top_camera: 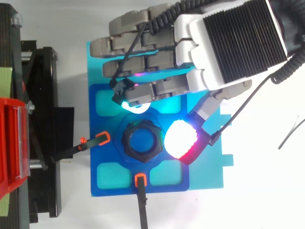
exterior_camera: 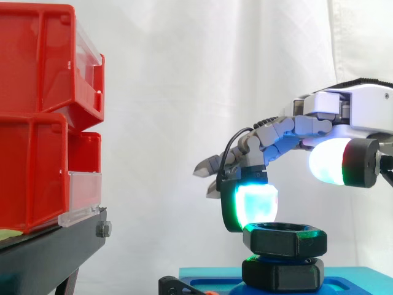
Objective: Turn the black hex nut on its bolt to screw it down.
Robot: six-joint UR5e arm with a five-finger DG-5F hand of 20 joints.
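Black hex nut (exterior_camera: 284, 239) on its bolt above the blue fixture (top_camera: 209, 167); the hand (top_camera: 224, 47) grasps nothing, one pad (exterior_camera: 256, 203) behind the nut, clear of its rim, and the thumb (exterior_camera: 328, 161) raised clear, so a one-sided push may slip off without turning it.

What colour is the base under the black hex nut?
Blue base: a darker blue frame on a lighter cyan plate. It shows best in the top view.

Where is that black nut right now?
In the side view the black hex nut sits low, right of centre, above the blue base and just under the hand; the red bins stand far to its left.
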